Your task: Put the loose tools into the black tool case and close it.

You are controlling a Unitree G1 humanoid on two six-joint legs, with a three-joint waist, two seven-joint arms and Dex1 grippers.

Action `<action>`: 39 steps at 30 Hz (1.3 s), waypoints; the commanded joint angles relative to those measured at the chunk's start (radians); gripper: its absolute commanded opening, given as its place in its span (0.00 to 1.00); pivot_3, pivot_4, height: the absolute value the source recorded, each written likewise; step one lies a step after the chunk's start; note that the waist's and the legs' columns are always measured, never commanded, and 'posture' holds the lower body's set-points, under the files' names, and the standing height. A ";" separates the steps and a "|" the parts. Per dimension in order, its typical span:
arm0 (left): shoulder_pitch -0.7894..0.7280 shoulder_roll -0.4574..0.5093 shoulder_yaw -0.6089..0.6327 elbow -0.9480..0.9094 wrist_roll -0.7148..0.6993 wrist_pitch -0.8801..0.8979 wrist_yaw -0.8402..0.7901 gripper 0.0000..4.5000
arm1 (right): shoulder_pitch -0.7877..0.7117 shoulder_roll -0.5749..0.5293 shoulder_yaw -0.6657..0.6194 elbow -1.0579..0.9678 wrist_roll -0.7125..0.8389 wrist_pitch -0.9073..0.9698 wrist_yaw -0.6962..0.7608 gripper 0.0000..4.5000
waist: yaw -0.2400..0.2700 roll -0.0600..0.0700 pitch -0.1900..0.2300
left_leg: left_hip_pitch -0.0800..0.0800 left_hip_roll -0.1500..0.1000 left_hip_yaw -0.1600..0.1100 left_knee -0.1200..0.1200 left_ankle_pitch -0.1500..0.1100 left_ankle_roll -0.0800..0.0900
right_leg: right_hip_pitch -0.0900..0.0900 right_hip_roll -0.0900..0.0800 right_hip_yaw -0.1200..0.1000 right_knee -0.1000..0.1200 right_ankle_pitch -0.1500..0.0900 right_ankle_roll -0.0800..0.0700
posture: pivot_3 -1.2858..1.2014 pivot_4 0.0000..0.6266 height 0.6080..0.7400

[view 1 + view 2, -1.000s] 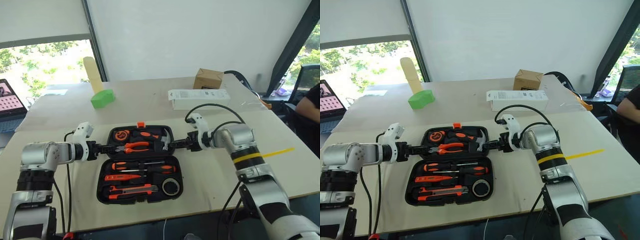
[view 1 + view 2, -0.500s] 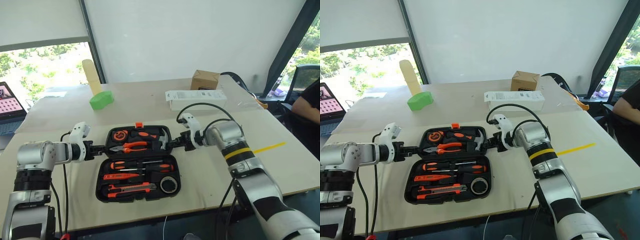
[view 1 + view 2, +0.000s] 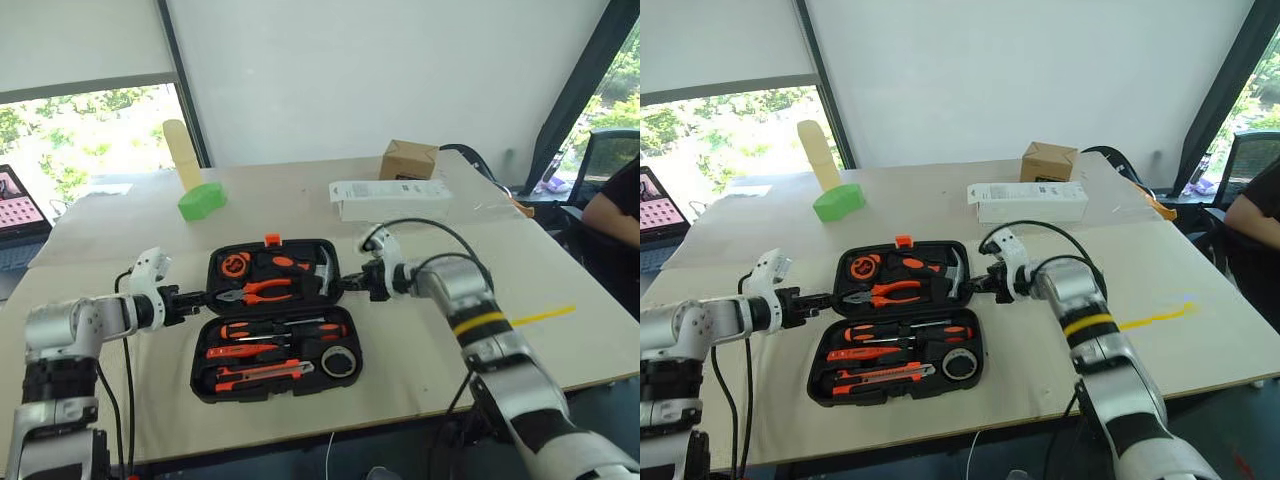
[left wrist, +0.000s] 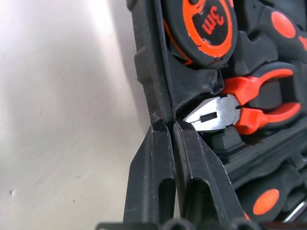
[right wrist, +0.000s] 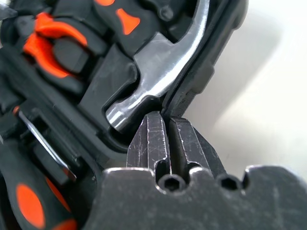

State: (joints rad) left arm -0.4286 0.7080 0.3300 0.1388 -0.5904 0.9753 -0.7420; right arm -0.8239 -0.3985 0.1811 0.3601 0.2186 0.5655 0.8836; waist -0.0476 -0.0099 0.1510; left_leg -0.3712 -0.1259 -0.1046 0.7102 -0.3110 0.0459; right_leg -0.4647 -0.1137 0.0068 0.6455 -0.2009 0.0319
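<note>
The black tool case (image 3: pixel 198 372) lies open on the table. Its near half holds the screwdrivers (image 3: pixel 280 331), the utility knife (image 3: pixel 256 375) and the black tape roll (image 3: pixel 339 361). The far half, the lid (image 3: pixel 332 249), carries a tape measure, pliers (image 4: pixel 249 103) and a hammer (image 5: pixel 163 72), with an orange latch (image 3: pixel 271 240) on its far edge. My left gripper (image 3: pixel 203 296) is shut on the lid's left rim (image 4: pixel 146 72). My right gripper (image 3: pixel 347 286) is shut on the lid's right rim (image 5: pixel 211 62).
Behind the case a green block with a beige handle (image 3: pixel 203 199) stands at the left, and a white long carton (image 3: pixel 388 194) and a cardboard box (image 3: pixel 411 159) at the right. A laptop (image 3: pixel 15 210) sits far left, a person (image 3: pixel 615 210) far right. Yellow tape (image 3: pixel 540 316) marks the table.
Both grippers are still shut on the lid's side rims. The right wrist has rolled. The head view has shifted slightly.
</note>
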 commanded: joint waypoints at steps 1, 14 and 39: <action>0.106 -0.040 0.061 -0.143 -0.009 -0.281 -0.118 0.00 | 0.084 -0.055 -0.013 -0.174 -0.050 -0.332 0.044 0.01 | 0.002 0.000 0.000 | 0.000 0.000 0.000 0.000 0.000 0.000 | -0.001 0.000 -0.001 0.000 0.000 0.000 | 0.52 0.24 1.00; 0.528 -0.084 -0.012 -0.159 0.398 -1.422 -0.247 0.00 | 0.248 -0.269 0.026 0.114 -0.559 -1.398 -0.330 0.01 | 0.025 0.000 0.001 | 0.004 0.000 0.004 0.000 0.000 -0.001 | 0.006 0.002 -0.004 -0.014 0.001 0.000 | 0.52 0.24 1.00; 0.615 0.213 0.035 -0.076 0.033 -0.984 -0.448 0.87 | 0.830 -0.680 0.038 -0.364 0.129 -1.138 0.073 0.57 | 0.038 0.000 0.000 | 0.019 0.014 0.023 -0.014 -0.004 0.007 | 0.013 0.011 0.009 -0.020 0.001 0.000 | 0.52 0.24 1.00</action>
State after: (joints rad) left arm 0.2174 0.9129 0.3545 0.0929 -0.5161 -0.0575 -1.1788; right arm -0.0164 -1.0638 0.2294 0.1239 0.2743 -0.6510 0.9303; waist -0.0101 -0.0103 0.1513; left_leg -0.3521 -0.1115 -0.0810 0.6964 -0.3157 0.0533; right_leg -0.4510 -0.1023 0.0162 0.6256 -0.1997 0.0318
